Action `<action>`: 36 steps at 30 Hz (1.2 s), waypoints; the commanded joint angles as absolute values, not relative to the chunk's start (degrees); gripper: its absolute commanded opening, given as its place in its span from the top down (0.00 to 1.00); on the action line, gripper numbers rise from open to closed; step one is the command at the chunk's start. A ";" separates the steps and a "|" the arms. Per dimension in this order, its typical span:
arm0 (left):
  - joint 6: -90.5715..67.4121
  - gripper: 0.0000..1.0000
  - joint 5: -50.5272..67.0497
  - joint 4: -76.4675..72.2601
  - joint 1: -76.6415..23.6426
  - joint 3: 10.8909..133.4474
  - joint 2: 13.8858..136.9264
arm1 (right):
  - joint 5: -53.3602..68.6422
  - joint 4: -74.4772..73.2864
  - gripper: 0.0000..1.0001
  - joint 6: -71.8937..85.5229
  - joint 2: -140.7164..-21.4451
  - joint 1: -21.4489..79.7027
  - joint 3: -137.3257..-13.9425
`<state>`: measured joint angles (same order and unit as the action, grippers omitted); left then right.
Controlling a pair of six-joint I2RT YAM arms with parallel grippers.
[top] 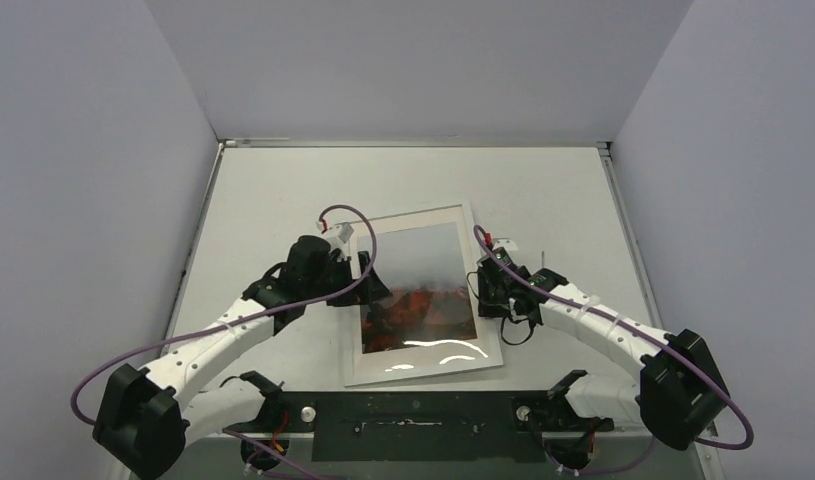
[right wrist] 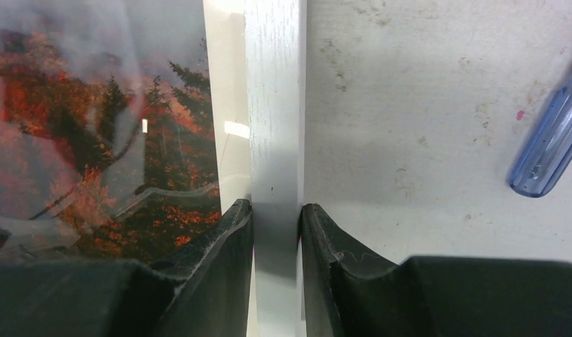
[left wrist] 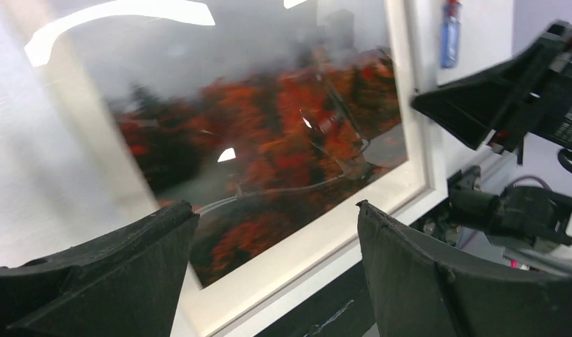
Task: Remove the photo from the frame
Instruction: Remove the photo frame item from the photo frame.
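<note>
The frame (top: 423, 372) lies flat, glossy front up, in the middle of the table. Under its glass is the photo (top: 418, 290), grey mist above orange-red trees. My right gripper (top: 480, 290) is at the frame's right side. In the right wrist view its fingers (right wrist: 234, 239) press on either side of the white border strip (right wrist: 274, 105), beside the photo (right wrist: 93, 126). My left gripper (top: 368, 275) hovers over the frame's left side. It stands open (left wrist: 274, 206) above the photo (left wrist: 269, 126) and a white frame corner (left wrist: 318, 242), with nothing between its fingers.
A small screwdriver with a blue handle (right wrist: 549, 147) lies on the bare table just right of the frame; the left wrist view also shows this screwdriver (left wrist: 449, 35). The black mounting bar (top: 413, 430) runs along the near edge. Grey walls enclose the table.
</note>
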<state>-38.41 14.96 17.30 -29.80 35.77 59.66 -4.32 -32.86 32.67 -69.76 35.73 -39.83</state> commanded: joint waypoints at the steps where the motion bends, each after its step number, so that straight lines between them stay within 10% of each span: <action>1: -36.81 0.18 14.35 11.18 -36.48 40.64 66.26 | -4.98 -31.54 1.00 36.56 -66.82 39.45 -45.06; 17: -40.39 0.37 11.74 2.64 -43.84 40.95 87.00 | -9.20 -31.73 1.00 46.52 -58.16 43.82 -45.22; 36: -36.93 0.19 3.89 12.39 -43.01 47.53 73.22 | -13.32 -30.80 1.00 50.06 -56.81 45.69 -45.17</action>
<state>-39.31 8.75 8.99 -43.72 42.76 80.20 -10.59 -36.97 47.90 -57.19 43.97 -42.65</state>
